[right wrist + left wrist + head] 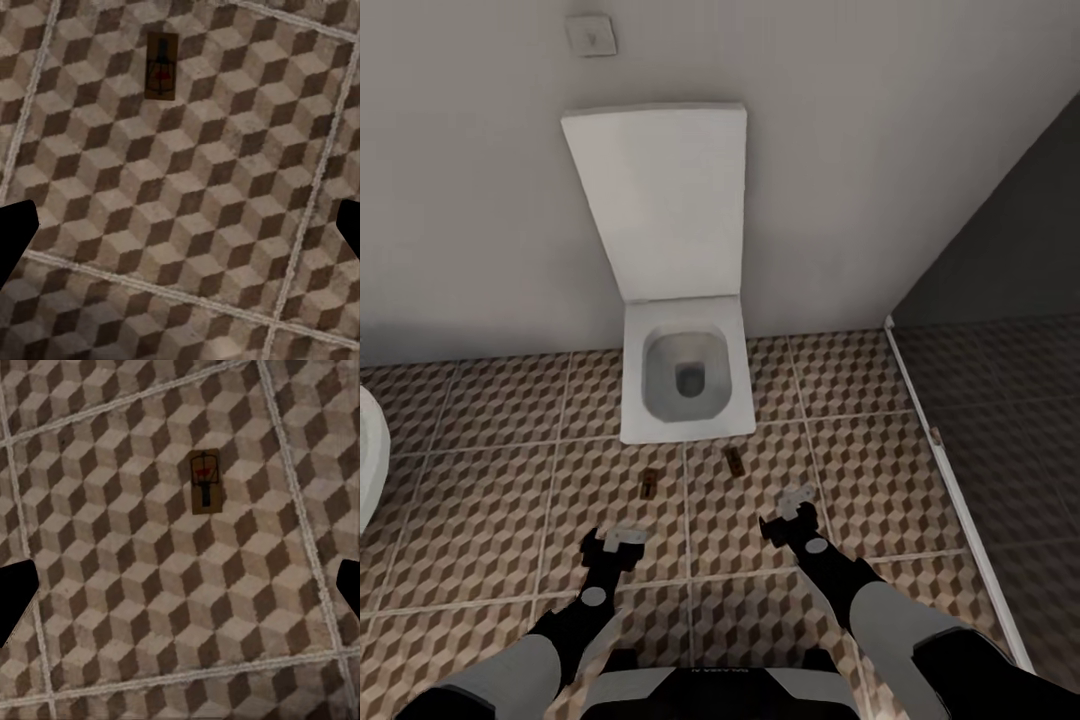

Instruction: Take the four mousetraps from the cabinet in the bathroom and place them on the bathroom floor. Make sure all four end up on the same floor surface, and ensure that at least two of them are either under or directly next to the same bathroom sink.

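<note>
2 mousetraps lie flat on the bathroom floor before the toilet, long axes pointing toward it: one just ahead of the left gripper, the other ahead of the right gripper, both jaws spread wide, empty

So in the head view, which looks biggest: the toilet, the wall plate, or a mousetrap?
1. Toilet, by far the largest.
2. Wall plate, a small square high on the wall.
3. The two mousetraps on the floor look smallest, and alike in size, so I can't rank them.
</note>
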Robot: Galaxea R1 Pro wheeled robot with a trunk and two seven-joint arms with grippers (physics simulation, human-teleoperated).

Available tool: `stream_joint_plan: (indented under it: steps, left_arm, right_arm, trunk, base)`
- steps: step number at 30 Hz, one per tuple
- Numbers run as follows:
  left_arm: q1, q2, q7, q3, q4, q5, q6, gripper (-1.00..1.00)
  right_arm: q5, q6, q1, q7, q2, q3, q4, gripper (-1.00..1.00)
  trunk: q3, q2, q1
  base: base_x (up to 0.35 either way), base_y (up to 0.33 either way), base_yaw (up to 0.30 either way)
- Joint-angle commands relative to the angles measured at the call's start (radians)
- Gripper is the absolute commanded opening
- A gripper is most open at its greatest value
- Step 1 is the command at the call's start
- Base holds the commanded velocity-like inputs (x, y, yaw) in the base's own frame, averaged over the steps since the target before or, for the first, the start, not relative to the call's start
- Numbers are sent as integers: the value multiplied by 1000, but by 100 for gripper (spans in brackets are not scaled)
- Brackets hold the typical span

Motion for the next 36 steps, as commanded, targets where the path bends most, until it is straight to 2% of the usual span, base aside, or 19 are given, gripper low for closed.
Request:
stream_joint_plan:
  steps: [1, 7, 8, 11, 13, 18, 21, 28, 36]
  left_arm:
    - [-1, 11, 7, -8, 36, 1, -29, 100]
    - [-1, 20, 7, -8, 129, 2, -75, 100]
    - [-1, 27, 7, -8, 180, 2, -107, 100]
    - [-1, 30, 7, -8, 217, 3, -142, 100]
    - [-1, 35, 7, -8, 250, 4, -188, 100]
    - [3, 43, 7, -8, 261, 4, -206, 100]
    - [12, 46, 7, -8, 264, 4, -211, 100]
    - [32, 49, 7, -8, 266, 4, -220, 100]
    - [34, 48, 7, -8, 265, 4, -222, 100]
  right_arm:
    - [10, -9, -1, -6, 0, 1, 8, 100]
    - [10, -14, 0, -7, -1, 1, 14, 100]
    - [10, -15, 1, -7, -1, 1, 19, 100]
    - [10, -16, 1, -8, -1, 1, 27, 100]
    - [10, -23, 1, -8, -2, 1, 48, 100]
    - [10, -47, 1, -9, -11, 1, 74, 100]
    - [10, -76, 2, -9, -24, 1, 94, 100]
    - [6, -124, 7, -9, -77, 0, 129, 100]
    - [-11, -149, 12, -9, -102, 0, 136, 100]
  trunk:
    - [4, 7, -4]
    - [30, 49, -27]
    - [35, 56, -31]
    - [48, 77, -42]
    - [57, 91, -50]
    - [79, 126, -69]
    - [92, 147, -81]
    - [123, 196, -107]
    - [159, 252, -138]
  base:
    - [0, 0, 126]
    - [0, 0, 146]
    - [0, 0, 168]
    - [0, 0, 173]
    - [0, 0, 181]
    - [0, 0, 184]
    - [0, 0, 186]
    - [0, 0, 187]
    - [0, 0, 187]
